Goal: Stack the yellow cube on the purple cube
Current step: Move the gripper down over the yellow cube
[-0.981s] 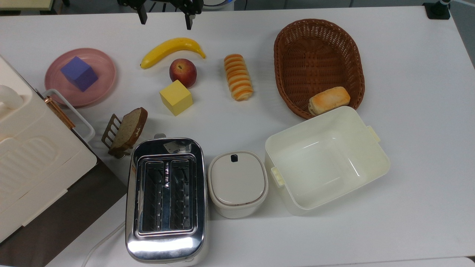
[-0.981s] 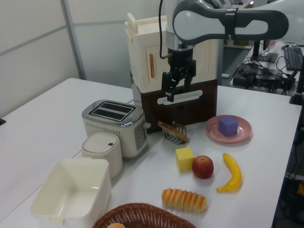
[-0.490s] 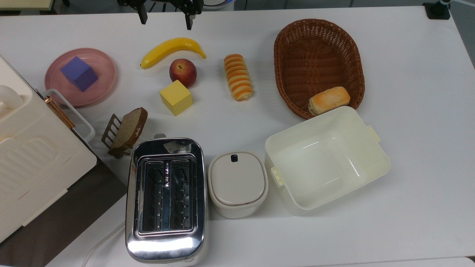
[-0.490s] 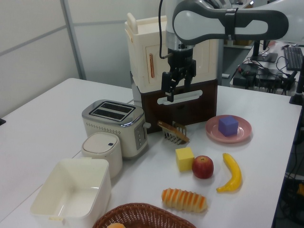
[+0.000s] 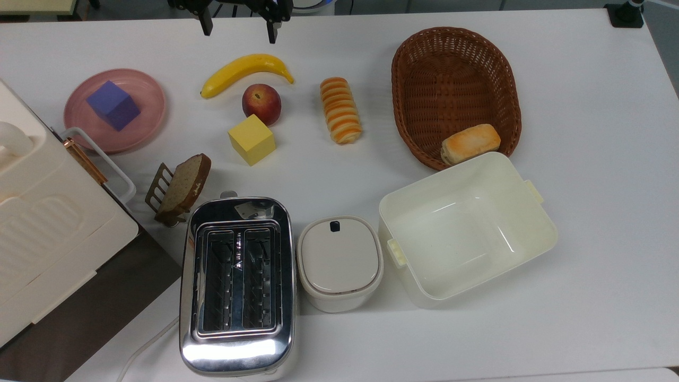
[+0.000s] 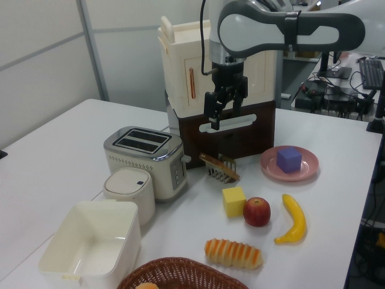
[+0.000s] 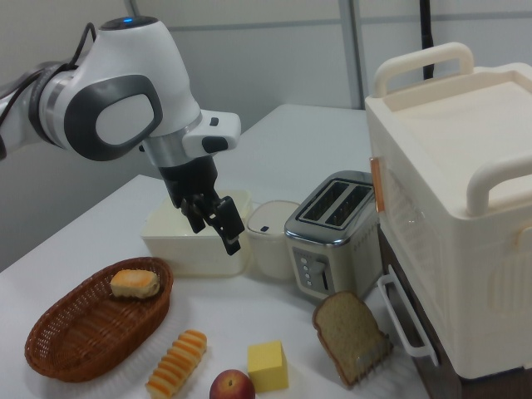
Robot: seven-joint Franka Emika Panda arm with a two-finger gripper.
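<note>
The yellow cube (image 5: pixel 252 139) (image 6: pixel 234 201) (image 7: pixel 268 366) rests on the white table just in front of a red apple (image 5: pixel 261 101). At the top view's left, the purple cube (image 5: pixel 113 104) (image 6: pixel 289 159) sits on a round pink plate (image 5: pixel 151 98). My gripper (image 5: pixel 237 26) (image 6: pixel 225 114) (image 7: pixel 214 231) hangs in the air at the top view's upper edge, beyond the banana (image 5: pixel 246 68). It is open, its fingers are spread wide, and nothing is between them. It is well above both cubes and touches neither.
A striped bread roll (image 5: pixel 340 110) lies right of the apple. A wicker basket (image 5: pixel 456 58) holds a bun (image 5: pixel 470 143). Nearer are a white tub (image 5: pixel 530 233), a lidded pot (image 5: pixel 339 260), a toaster (image 5: pixel 237 281), a racked bread slice (image 5: pixel 183 185) and a tall white box (image 5: pixel 48 223).
My gripper has edged very slightly toward the top view's right. Both cubes and everything else on the table stay where they were.
</note>
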